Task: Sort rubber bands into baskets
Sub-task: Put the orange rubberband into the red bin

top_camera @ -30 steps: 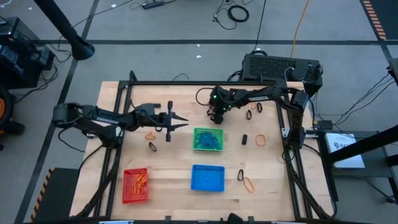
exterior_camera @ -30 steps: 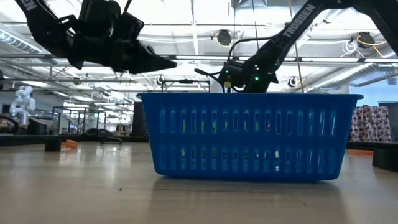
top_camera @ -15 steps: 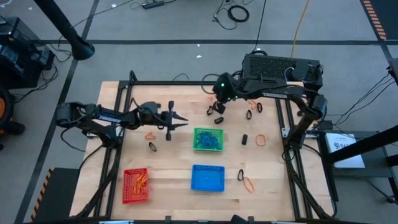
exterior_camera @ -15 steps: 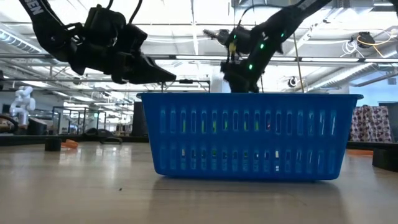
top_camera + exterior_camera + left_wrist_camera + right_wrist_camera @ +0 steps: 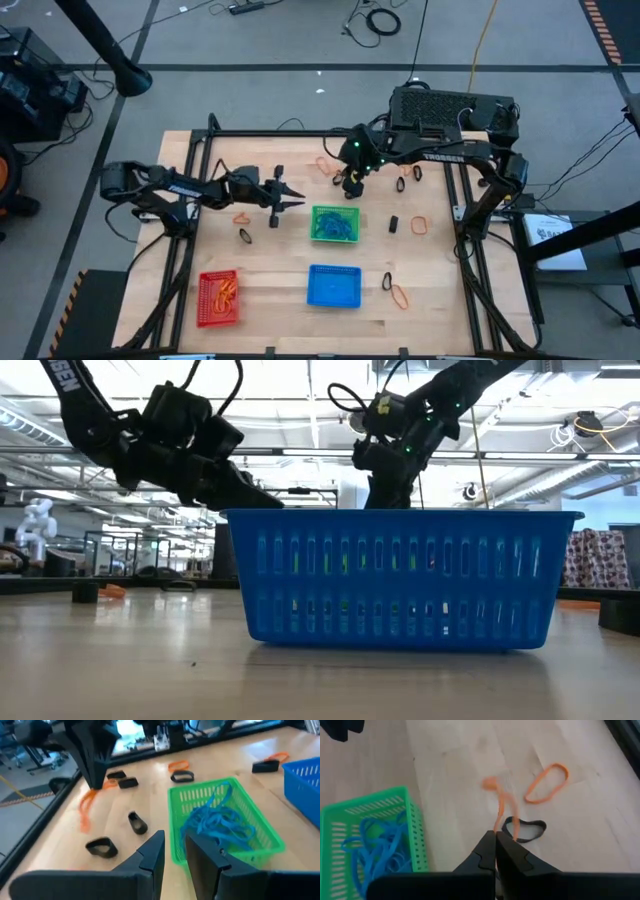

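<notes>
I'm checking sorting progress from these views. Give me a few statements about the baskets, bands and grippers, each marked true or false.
1. The green basket holds blue rubber bands. True.
2. The right gripper is shut on an orange band. True.
3. The red basket is empty. False: orange bands lie in it.
4. The blue basket sits between the green basket and the table's far edge. False: it sits nearer the front.
5. The left gripper holds a black band. False: nothing is between its fingers.

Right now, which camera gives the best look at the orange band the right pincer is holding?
The right wrist view: the orange band dangles from the shut right pincer. The left wrist view shows it farther off; the high view barely shows it; the low view hides it.
</notes>
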Motion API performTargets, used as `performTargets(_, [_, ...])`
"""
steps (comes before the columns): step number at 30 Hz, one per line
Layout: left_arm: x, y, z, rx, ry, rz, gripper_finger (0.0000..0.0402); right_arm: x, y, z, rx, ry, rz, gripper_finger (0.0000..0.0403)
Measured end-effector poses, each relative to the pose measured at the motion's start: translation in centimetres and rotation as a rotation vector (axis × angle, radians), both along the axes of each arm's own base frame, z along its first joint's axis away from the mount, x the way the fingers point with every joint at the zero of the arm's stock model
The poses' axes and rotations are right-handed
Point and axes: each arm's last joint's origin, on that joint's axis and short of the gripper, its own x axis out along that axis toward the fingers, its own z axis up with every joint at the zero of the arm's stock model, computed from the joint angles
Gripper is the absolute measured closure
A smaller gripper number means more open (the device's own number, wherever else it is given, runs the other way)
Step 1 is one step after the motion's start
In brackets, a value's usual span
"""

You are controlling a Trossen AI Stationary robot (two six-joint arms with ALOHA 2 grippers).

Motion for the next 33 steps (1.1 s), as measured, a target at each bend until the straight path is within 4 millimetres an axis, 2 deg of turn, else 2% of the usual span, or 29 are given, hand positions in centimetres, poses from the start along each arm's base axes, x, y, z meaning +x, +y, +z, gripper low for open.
performTargets(5, [0.8, 0.2, -1.0, 0.037, -0.036, -0.007, 0.0317, 0.4, 1.4, -0.3, 0.063, -0.028, 0.093, 0.0403])
performTargets(9, [1.4, 0.4, -1.6, 0.174, -0.075, -0.032, 0.0317, 0.6, 2.6, -0.8, 0.105, -0.036, 0.175, 0.0403])
performTargets(14, [2.7, 0.8, -1.8, 0.367, -0.095, -0.041, 0.0317, 0.8, 3.5, -1.0, 0.108, -0.033, 0.207, 0.0402])
performTargets(18, [4.0, 1.3, -1.4, 0.391, -0.106, -0.023, 0.0314, 1.1, 3.5, -0.9, 0.095, -0.058, 0.214, 0.0402])
performTargets(28, [6.3, 1.2, -0.1, 0.341, -0.084, -0.041, 0.0212, 1.1, 3.5, -0.8, 0.086, -0.061, 0.222, 0.0402])
performTargets(33, [7.3, 0.8, 0.3, 0.332, -0.032, -0.063, 0.019, 1.2, 3.4, -0.7, 0.069, -0.084, 0.232, 0.0402])
